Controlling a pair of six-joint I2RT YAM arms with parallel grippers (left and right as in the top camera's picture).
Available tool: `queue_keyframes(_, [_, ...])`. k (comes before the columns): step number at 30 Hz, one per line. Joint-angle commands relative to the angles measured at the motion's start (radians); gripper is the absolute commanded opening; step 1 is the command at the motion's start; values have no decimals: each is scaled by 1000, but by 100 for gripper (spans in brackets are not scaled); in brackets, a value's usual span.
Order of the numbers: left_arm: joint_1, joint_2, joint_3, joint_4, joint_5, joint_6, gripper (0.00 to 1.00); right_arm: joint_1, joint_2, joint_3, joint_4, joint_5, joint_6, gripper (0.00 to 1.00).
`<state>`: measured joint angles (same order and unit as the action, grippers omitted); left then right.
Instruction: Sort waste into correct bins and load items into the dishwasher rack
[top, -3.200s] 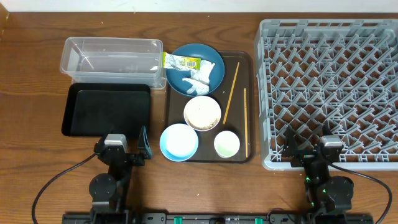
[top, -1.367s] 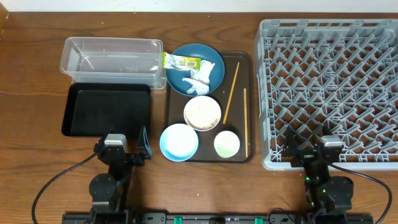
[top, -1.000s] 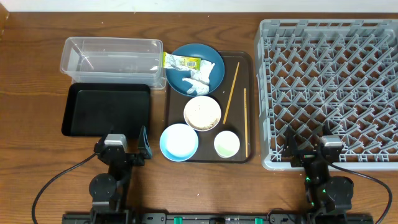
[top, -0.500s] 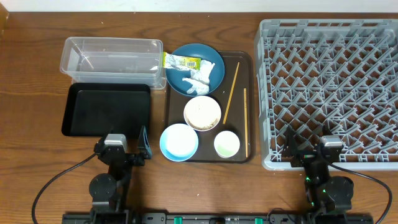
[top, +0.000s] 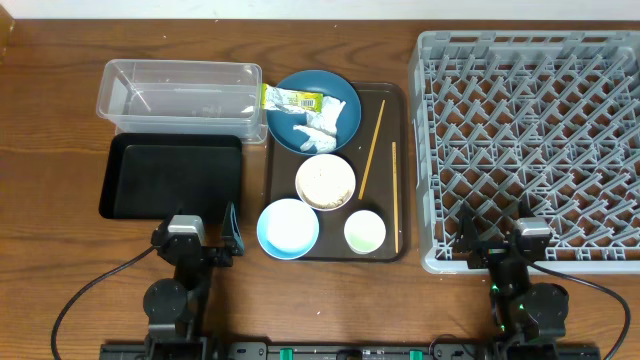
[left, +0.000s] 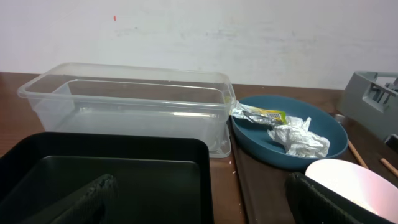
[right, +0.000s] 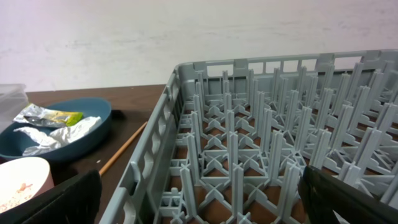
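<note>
Sorting first: wrapper (top: 291, 99) and tissue (top: 322, 121) lie on the plate (top: 285, 128), the wrapper's end over the rim just beside the tub (top: 180, 65). I'd pick these first, since the plate can't be racked until it's bare.
Scraps (top: 325, 183): pale bits in the white bowl (top: 301, 182), too fine for me to make out from above. Tipping the bowl looks wiser than pinching.
Dishes: blue bowl (top: 288, 228) and cup (top: 365, 232) stand upright at the near end of the brown tray (top: 388, 100). Both look empty, so I judge them ready to load.
Chopsticks (top: 372, 148): two, flat on the tray's right strip, apart from each other, one slanted. They are thin and low, so I expect a fiddly grasp.
Bins: tub and black tray (top: 172, 177) sit at left, butted together as far as I can tell, both empty. I'd guess they are set there to be near my left gripper.
Rack (top: 421, 150): far right, nothing in it, on the right gripper's side.
Left gripper (top: 196, 236): jaws spread wide with nothing between them, at the table's near edge, facing the black tray.
Right gripper (top: 515, 240): likewise spread and empty, at the rack's near wall.
Progress: nothing sorted or loaded yet, by my reading.
</note>
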<state>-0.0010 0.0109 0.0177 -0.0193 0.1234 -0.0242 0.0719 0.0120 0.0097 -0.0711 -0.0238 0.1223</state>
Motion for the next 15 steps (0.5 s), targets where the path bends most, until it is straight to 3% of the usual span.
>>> queue_keyframes(1, [0, -5, -14, -30, 14, 13, 88, 7, -7, -4, 1, -10, 5, 99])
queue_keyframes(15, [0, -5, 35, 242, 124, -18, 88, 7, -4, 12, 139, -82, 33, 99])
